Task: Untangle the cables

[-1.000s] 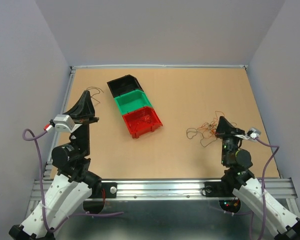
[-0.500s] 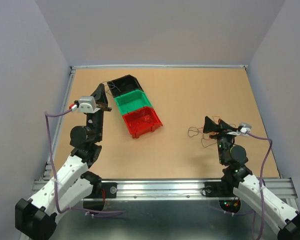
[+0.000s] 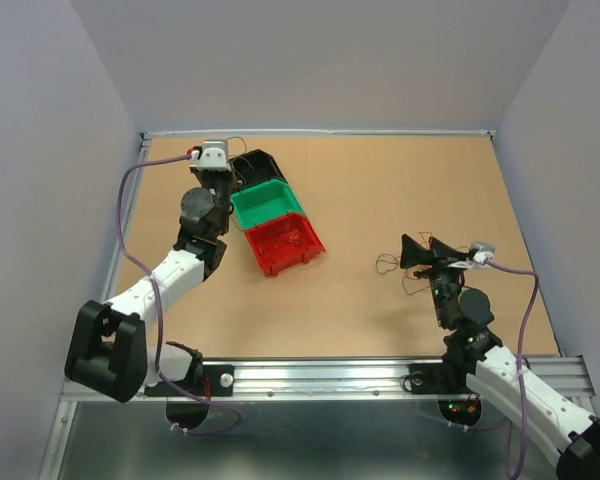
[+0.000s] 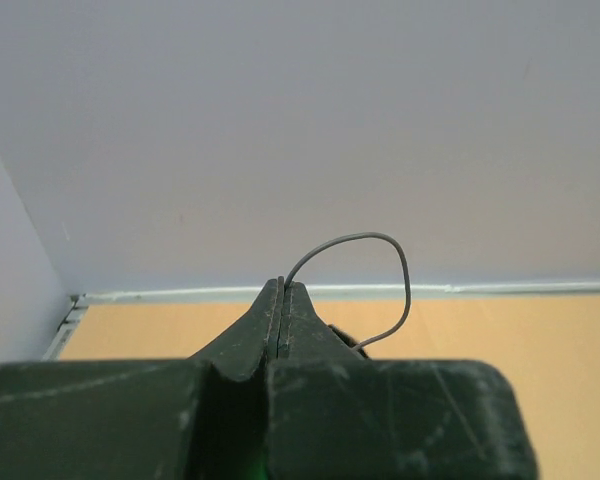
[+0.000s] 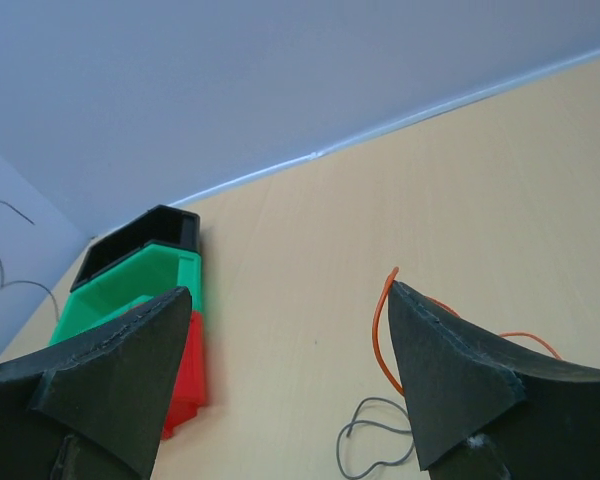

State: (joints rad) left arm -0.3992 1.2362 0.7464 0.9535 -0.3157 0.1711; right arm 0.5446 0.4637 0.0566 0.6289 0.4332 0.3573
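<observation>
Since a second ago the left arm has stretched from the table's left side out to the black bin [image 3: 258,164]. The left gripper [image 4: 282,286] has its tips pressed together on a thin dark cable [image 4: 355,235], which loops up and right of them. The right gripper [image 5: 290,290] is held level well above the table with its fingers spread wide. An orange cable [image 5: 377,325] lies just inside its right finger, with a grey cable [image 5: 345,435] below.
</observation>
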